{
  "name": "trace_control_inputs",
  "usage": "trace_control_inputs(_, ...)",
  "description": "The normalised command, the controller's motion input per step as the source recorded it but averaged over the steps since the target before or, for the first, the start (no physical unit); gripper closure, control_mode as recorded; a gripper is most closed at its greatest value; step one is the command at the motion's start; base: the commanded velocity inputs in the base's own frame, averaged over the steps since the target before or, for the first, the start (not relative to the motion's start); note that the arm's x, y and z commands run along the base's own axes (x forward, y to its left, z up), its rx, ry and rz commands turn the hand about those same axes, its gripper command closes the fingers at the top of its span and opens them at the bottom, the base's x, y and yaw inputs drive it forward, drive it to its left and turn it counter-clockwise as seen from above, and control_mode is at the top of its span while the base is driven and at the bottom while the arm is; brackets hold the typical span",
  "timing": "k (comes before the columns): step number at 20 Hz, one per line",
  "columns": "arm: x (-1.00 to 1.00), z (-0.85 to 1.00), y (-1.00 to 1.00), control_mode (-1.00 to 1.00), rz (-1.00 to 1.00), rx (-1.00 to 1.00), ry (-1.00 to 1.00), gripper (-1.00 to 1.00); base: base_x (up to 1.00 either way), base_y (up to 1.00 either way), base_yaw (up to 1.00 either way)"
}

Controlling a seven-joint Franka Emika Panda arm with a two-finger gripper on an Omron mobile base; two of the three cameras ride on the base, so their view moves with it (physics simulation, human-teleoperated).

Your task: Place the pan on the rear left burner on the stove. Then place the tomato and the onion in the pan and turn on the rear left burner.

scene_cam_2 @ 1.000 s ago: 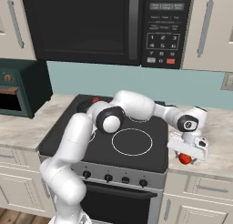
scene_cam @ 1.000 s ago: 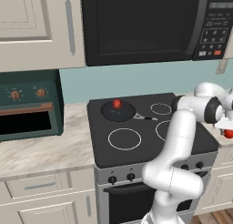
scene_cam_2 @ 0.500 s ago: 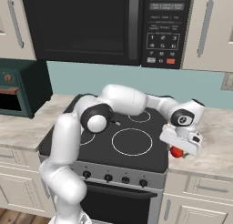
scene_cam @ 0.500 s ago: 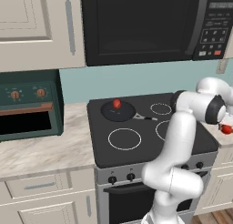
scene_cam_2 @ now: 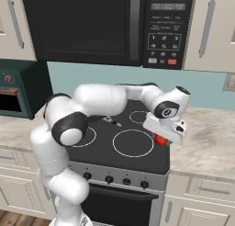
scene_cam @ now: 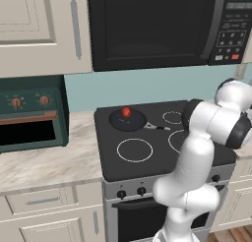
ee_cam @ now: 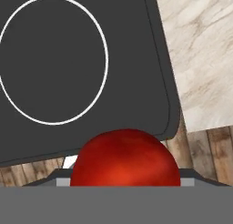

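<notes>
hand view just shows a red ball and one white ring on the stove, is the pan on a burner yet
Observer: Yes, the pan sits at the rear left of the stove.
Operator: anything in it
Observer: A small red round thing lies in the pan.
Operator: where's the gripper over the stove
Observer: The gripper hangs by the stove's front right corner, with the red ball between its fingers.
</notes>
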Motion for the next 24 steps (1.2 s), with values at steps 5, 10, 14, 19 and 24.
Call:
trace_control_inputs(5,0.07,0.47,0.75,-1.00,0.00,-0.02,-0.08,1.00,0.00,0.00,0.00)
trace_control_inputs(10,0.10,0.32,0.81,-1.00,0.00,-0.03,-0.07,1.00,0.00,0.00,0.00)
trace_control_inputs(14,0.17,0.20,0.84,-1.00,0.00,-0.04,-0.07,1.00,0.00,0.00,0.00)
trace_control_inputs(19,0.26,0.11,0.82,-1.00,0.00,-0.04,-0.06,1.00,0.00,0.00,0.00)
trace_control_inputs(24,0.33,0.10,0.72,-1.00,0.00,-0.04,-0.05,1.00,0.00,0.00,0.00)
